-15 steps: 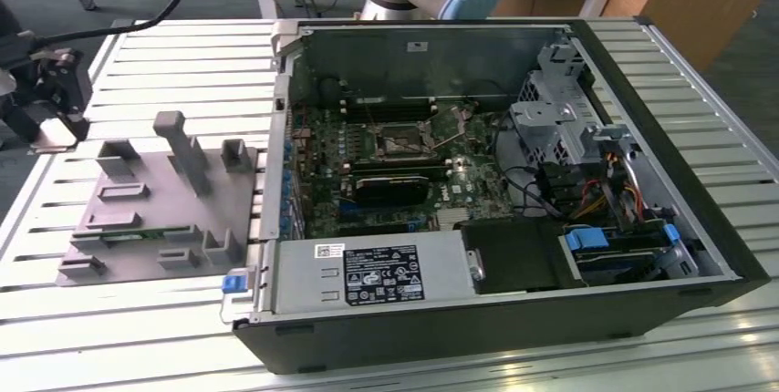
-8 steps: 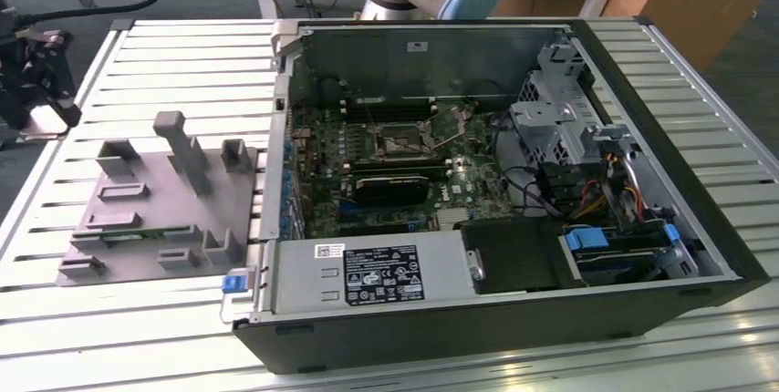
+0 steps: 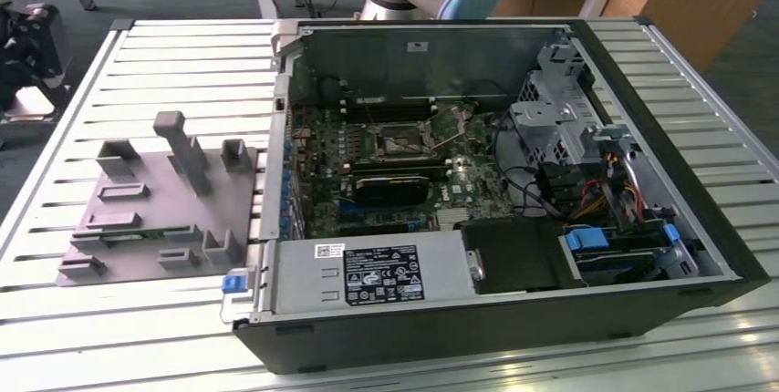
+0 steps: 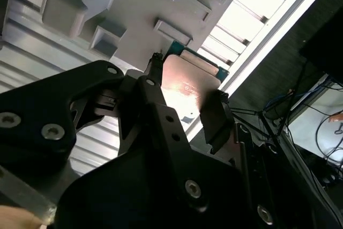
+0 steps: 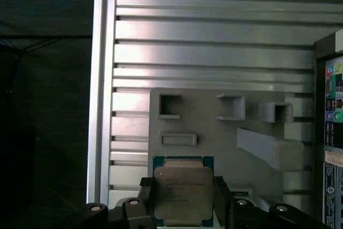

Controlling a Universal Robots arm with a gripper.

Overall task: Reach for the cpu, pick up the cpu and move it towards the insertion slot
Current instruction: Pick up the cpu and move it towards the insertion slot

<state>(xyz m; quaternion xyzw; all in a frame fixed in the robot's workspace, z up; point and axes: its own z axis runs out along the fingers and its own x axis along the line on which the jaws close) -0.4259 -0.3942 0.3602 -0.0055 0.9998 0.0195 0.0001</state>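
— What does the exterior view give you?
— The slot (image 3: 399,141) sits mid-board in the open case (image 3: 426,342). The grey fixture (image 3: 159,201) lies on the worktop (image 3: 182,64), at nine o'clock from the case.
— And the second wrist view?
— My fingers (image 4: 217,119) are closed on the cpu (image 4: 190,87), pinching two opposite edges near the fixture's edge.
— First wrist view?
— Same grip: the cpu (image 5: 182,191) sits between the fingers (image 5: 221,197), with the fixture behind. I judge it light, stiff, slick on its metal lid and fragile underneath, so I'd hold the edges only, with a gentle squeeze.
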